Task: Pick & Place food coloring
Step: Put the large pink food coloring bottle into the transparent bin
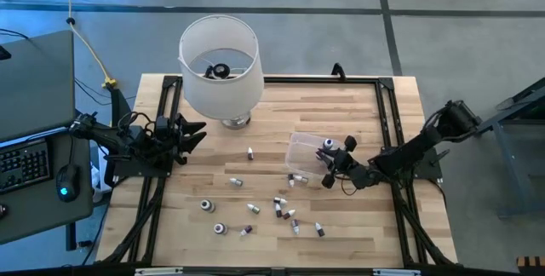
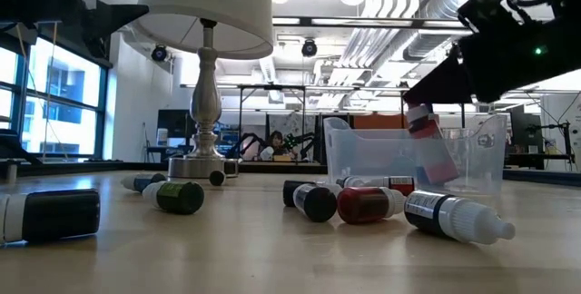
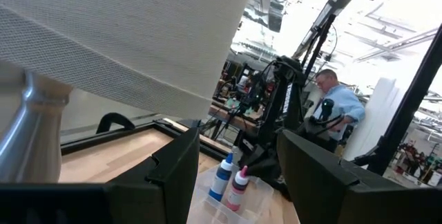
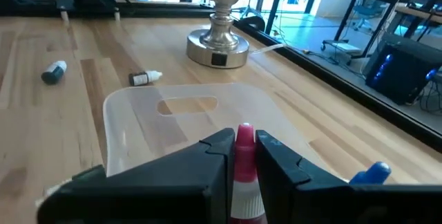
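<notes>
Clear plastic rectangular tub (image 1: 305,150) set mid-table as drop point. Right gripper (image 4: 242,156) poised above tub, clamped on small pink-capped food coloring bottle (image 4: 244,162), apparently for release inside. Blue-capped bottle (image 4: 373,174) close alongside, inside tub. Other small bottles (image 1: 281,210) scattered on wooden table (image 1: 358,114). Left gripper (image 1: 189,134) parked beside white lampshade (image 1: 219,63), fingers spread. Held bottle's lower body visible below fingers.

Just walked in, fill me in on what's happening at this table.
The right end effector holds a pink-capped food coloring bottle over the clear plastic tub, about to drop it in. A blue-capped bottle stands in the tub; the other bottles lie scattered on the wooden table. The left end effector waits open beside the lamp.
</notes>
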Controlling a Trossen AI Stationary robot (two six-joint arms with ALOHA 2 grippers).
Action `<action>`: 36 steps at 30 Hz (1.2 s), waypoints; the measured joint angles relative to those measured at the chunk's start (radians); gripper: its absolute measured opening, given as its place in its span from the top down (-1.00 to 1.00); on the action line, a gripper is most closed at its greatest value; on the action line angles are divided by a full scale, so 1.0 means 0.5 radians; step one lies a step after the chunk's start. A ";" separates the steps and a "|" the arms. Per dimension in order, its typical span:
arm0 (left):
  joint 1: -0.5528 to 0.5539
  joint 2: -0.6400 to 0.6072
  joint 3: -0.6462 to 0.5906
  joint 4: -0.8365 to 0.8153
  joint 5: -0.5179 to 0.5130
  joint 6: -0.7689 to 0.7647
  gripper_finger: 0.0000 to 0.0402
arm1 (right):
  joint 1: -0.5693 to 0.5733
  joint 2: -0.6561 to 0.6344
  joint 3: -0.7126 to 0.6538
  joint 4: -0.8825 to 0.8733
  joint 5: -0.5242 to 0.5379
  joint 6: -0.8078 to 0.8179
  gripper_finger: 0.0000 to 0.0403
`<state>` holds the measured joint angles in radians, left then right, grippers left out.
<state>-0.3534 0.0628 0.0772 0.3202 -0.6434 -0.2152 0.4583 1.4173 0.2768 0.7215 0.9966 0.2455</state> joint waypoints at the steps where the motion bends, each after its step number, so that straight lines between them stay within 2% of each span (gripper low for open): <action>1: 0.000 0.000 0.000 0.000 0.000 0.000 0.03 | -0.005 0.013 0.001 0.004 0.000 0.029 0.80; 5: 0.000 0.000 0.000 0.000 0.000 0.000 0.03 | -0.015 0.034 0.002 0.016 0.000 0.086 0.74; 11: 0.000 0.000 0.000 0.000 0.001 0.000 0.03 | -0.013 0.033 0.002 0.053 -0.022 -0.023 0.64; 18: 0.000 0.000 0.000 0.000 0.001 0.000 0.03 | -0.012 0.032 0.002 0.253 -0.021 -0.280 0.70; 20: -0.001 0.000 0.000 0.000 0.001 0.000 0.03 | -0.013 0.032 0.009 0.350 -0.098 -0.354 0.78; 24: -0.001 0.000 0.000 0.009 0.001 0.000 0.03 | -0.051 0.031 0.150 0.360 -0.427 -0.510 0.84; 27: 0.000 0.000 0.000 0.039 0.001 -0.001 0.03 | -0.143 0.031 0.353 0.097 -0.613 -0.549 0.75; 30: -0.001 0.000 0.001 0.044 0.001 -0.001 0.03 | -0.242 0.031 0.599 -0.327 -0.712 -0.591 0.61; 33: -0.001 0.000 0.001 0.043 0.001 -0.001 0.03 | -0.344 0.031 0.869 -0.957 -0.759 -0.508 0.48; 36: -0.001 0.000 0.001 0.043 0.001 -0.001 0.03 | -0.456 0.039 1.153 -1.759 -0.920 -0.255 0.40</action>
<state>-0.3538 0.0629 0.0776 0.3420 -0.6430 -0.2157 0.2303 1.4371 0.8533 -0.1581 0.5365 0.1181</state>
